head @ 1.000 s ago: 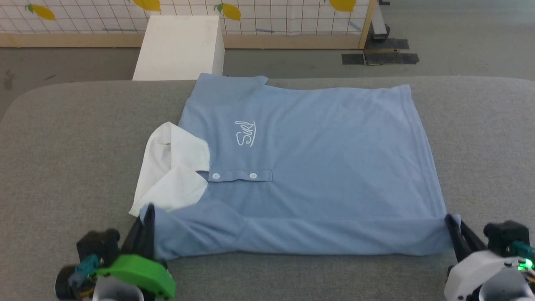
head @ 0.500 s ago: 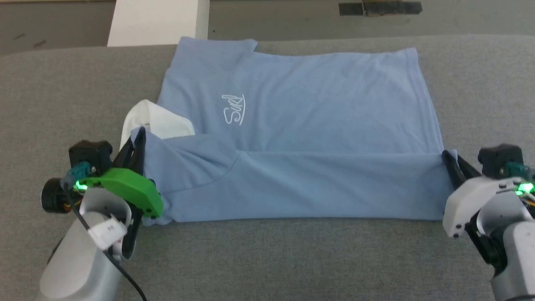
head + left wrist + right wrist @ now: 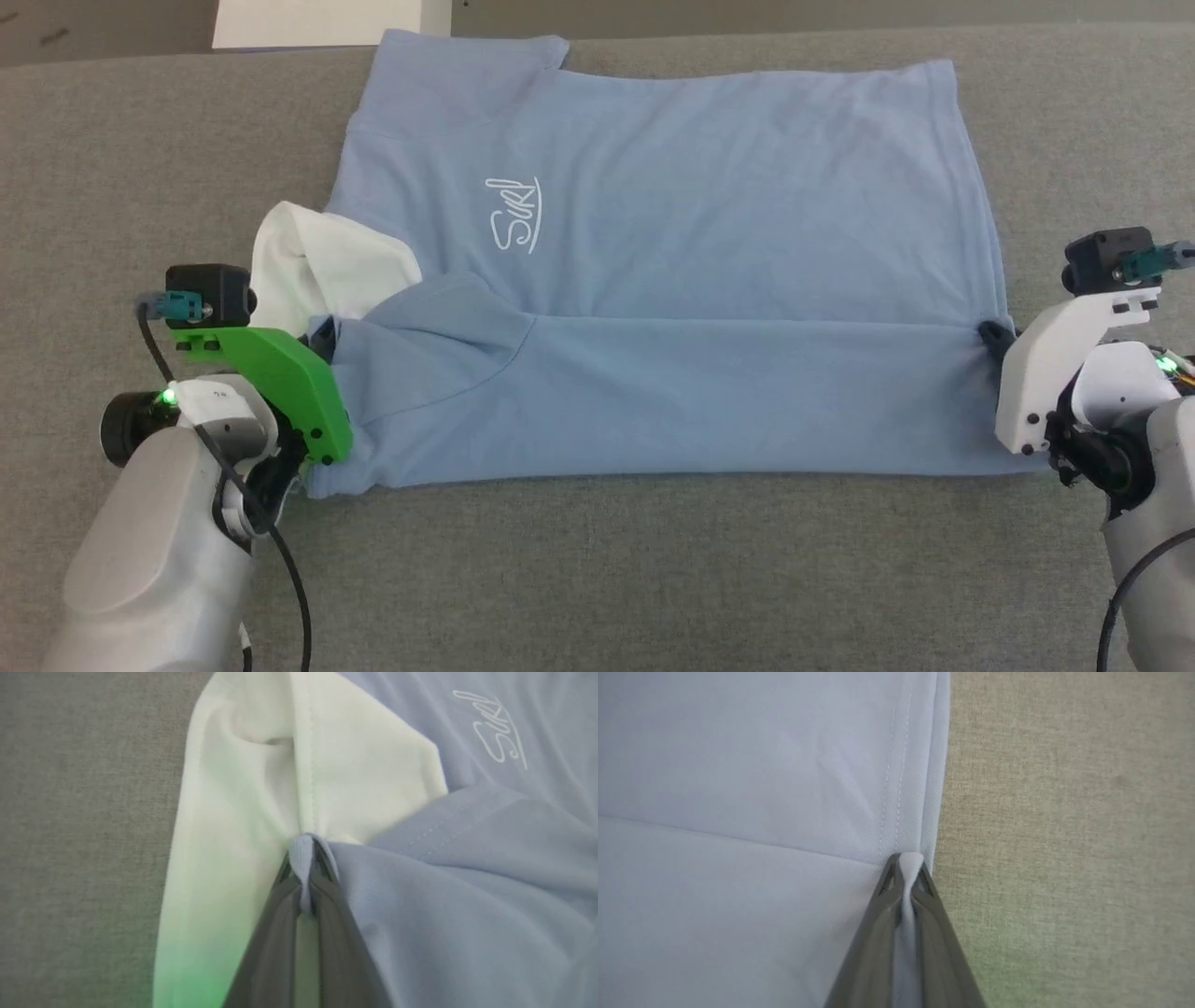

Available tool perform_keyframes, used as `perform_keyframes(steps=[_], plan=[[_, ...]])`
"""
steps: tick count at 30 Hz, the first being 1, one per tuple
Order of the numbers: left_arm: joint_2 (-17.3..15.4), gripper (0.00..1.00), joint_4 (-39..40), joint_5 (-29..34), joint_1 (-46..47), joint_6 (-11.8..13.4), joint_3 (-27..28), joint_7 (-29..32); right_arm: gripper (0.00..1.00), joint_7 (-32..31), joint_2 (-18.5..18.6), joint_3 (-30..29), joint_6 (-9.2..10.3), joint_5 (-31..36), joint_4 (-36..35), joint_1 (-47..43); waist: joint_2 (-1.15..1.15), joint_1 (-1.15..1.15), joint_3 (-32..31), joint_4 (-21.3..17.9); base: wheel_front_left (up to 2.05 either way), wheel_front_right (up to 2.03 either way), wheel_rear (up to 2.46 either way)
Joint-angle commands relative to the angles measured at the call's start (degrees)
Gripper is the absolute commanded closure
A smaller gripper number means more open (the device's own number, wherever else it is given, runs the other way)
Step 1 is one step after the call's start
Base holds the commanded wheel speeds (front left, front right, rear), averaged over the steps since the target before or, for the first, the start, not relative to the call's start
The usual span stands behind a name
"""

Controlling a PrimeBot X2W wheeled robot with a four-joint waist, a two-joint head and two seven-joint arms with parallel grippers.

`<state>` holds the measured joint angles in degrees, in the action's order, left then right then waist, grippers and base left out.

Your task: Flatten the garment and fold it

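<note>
The garment point(image 3: 672, 233) is a light blue polo shirt lying sideways on the grey surface, its white collar point(image 3: 322, 266) to the left and a white cursive logo point(image 3: 513, 215) facing up. Its near long side is folded over onto the body, covering the button placket. My left gripper point(image 3: 322, 331) is shut on the folded edge beside the collar; the left wrist view shows blue fabric point(image 3: 303, 858) pinched between the fingers. My right gripper point(image 3: 991, 334) is shut on the hem corner, with cloth point(image 3: 909, 868) squeezed between its fingers.
The grey fabric surface point(image 3: 653, 579) stretches wide around the shirt, with bare room in front and on both sides. A white box point(image 3: 317, 19) stands beyond the far edge, behind the shirt's upper sleeve point(image 3: 448, 75).
Both grippers have carried the near edge of the shirt away from me, widening the fold until it covers the buttons. The head camera has tilted down.
</note>
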<state>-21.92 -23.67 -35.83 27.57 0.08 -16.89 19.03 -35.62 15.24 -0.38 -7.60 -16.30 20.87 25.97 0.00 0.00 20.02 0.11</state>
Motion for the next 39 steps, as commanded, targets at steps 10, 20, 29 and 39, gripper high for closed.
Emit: perform_keyframes(steps=[10,20,29,39], plan=[[2.59,0.0,5.02,3.54,-9.64,4.37,3.46,-22.92,0.0,12.26,-3.27,-3.56,0.11,0.86,-4.38,-8.93,0.0,0.0,-9.22,1.39,0.0,0.0,0.0],[4.65,0.0,12.51,4.39,-22.06,6.67,4.09,-31.82,0.0,32.93,-9.49,-5.48,0.11,3.5,-12.0,-20.11,0.0,0.0,-13.02,1.24,0.0,0.0,0.0],[7.77,0.0,10.63,1.77,-25.96,9.73,3.76,-28.62,0.0,41.6,-12.1,-6.23,0.11,5.14,-13.86,-23.51,0.0,0.0,-13.7,-0.99,0.0,0.0,0.0],[7.93,0.0,6.09,-0.57,-23.5,18.7,5.65,-15.96,0.0,41.76,-12.35,-5.12,0.11,3.93,-13.23,-23.2,0.0,0.0,-12.82,-4.09,0.0,0.0,0.0]])
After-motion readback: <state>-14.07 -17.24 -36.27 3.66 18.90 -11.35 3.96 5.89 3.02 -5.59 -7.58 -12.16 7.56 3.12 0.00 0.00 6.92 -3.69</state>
